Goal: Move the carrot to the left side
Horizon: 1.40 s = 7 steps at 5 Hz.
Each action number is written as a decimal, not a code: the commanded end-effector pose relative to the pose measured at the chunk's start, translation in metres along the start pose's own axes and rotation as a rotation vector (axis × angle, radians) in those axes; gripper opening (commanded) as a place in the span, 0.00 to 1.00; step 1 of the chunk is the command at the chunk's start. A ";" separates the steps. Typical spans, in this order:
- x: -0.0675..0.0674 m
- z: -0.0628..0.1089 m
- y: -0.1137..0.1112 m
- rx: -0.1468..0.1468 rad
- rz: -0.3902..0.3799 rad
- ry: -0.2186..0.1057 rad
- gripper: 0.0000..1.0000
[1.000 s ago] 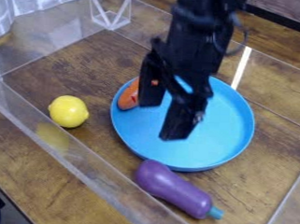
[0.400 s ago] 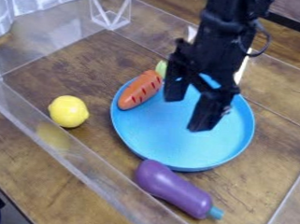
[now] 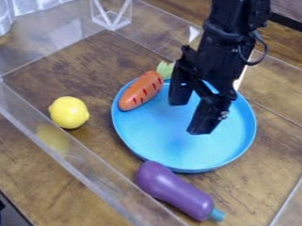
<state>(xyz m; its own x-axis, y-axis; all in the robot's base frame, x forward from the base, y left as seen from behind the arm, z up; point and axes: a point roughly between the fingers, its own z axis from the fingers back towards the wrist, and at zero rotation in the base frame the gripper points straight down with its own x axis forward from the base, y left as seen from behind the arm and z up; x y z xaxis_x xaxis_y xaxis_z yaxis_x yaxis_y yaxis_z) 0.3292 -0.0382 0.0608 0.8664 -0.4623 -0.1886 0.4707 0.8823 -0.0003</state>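
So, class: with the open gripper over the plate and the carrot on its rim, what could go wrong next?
1. The carrot lies tilted across the blue plate's rim, so a nudge could roll it off.
2. The open gripper hangs beside it, over the plate, and may close off-centre.
3. The lemon sits on the left, where the carrot could bump it.

Carrot [image 3: 144, 88] on plate's [image 3: 227, 151] left rim; lemon [image 3: 69, 112] left of plate; eggplant [image 3: 176, 189] in front; end effector [image 3: 193, 101] above plate.
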 end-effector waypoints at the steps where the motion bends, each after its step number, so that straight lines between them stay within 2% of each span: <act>1: 0.003 0.017 0.018 0.019 -0.004 -0.051 1.00; 3: -0.001 0.017 0.046 0.028 -0.035 -0.035 1.00; 5: 0.005 0.004 0.048 0.031 -0.038 -0.025 1.00; 7: 0.027 0.007 0.048 0.036 -0.051 -0.014 1.00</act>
<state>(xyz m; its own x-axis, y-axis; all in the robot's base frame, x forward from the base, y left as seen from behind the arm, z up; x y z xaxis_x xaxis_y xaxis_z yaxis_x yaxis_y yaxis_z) 0.3658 -0.0040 0.0423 0.8376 -0.4961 -0.2288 0.5080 0.8613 -0.0078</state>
